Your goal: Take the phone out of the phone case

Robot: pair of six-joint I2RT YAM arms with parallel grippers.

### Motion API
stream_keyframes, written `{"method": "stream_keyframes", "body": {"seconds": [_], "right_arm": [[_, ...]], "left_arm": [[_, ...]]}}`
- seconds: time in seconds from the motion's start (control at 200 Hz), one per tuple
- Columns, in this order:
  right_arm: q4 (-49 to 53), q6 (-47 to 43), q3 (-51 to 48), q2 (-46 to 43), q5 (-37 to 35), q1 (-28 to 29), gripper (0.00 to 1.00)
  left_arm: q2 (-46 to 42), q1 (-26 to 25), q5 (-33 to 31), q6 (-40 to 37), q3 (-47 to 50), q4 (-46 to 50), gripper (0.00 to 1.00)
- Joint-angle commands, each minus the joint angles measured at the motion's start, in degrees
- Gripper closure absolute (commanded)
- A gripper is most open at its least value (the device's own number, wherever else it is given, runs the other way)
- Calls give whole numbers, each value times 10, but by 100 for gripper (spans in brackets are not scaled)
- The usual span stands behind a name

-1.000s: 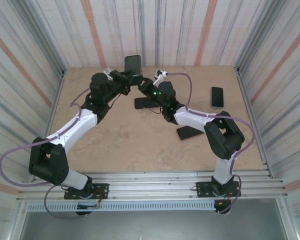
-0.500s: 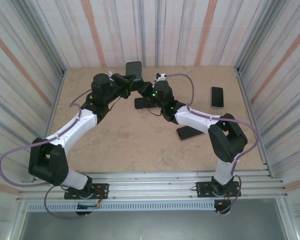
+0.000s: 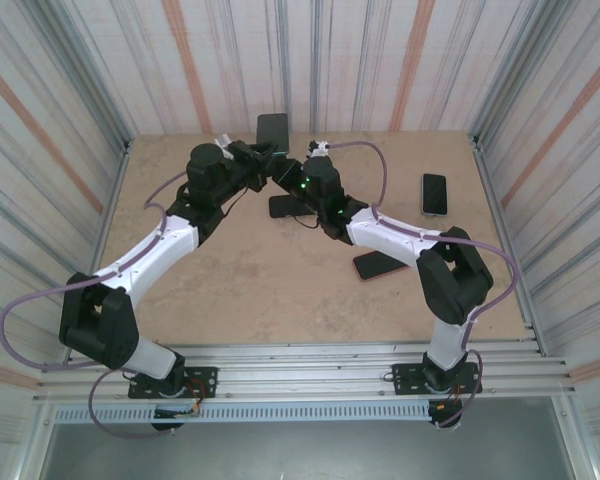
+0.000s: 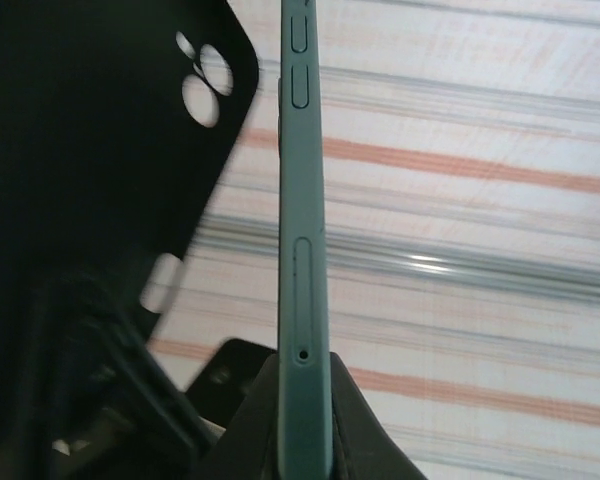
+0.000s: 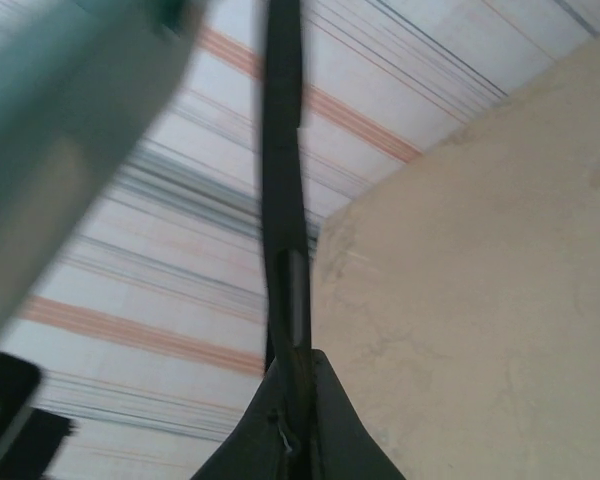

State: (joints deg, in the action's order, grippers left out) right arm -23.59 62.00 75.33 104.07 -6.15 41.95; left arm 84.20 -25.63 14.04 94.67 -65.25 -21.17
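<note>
With the phone (image 4: 302, 250) clenched in the left end effector (image 4: 305, 390) and the phone case (image 4: 90, 150) pinched by the right end effector (image 5: 292, 385) above the far counter (image 3: 250, 285), both should be drawn straight apart.

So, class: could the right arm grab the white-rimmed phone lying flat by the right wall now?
Probably not yet: the right gripper is shut on the thin black phone case, though the white-rimmed phone lies unobstructed.

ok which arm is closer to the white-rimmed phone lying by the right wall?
Right. The right arm passes just in front of the white-rimmed phone; the right gripper, at far centre, is shut on the black case. The left arm is farther left, holding the teal phone.
</note>
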Motion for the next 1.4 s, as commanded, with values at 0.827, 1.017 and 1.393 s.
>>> {"method": "stream_keyframes", "body": {"seconds": [0.827, 1.017, 1.393], "right_arm": [[-57, 100, -83, 17, 5, 12, 100], [-59, 122, -74, 45, 3, 30, 100], [-50, 150, -27, 117, 7, 57, 100]], "left_arm": [[-58, 234, 247, -261, 151, 10, 98], [-30, 267, 252, -294, 217, -47, 98], [80, 329, 294, -350, 276, -144, 96]]}}
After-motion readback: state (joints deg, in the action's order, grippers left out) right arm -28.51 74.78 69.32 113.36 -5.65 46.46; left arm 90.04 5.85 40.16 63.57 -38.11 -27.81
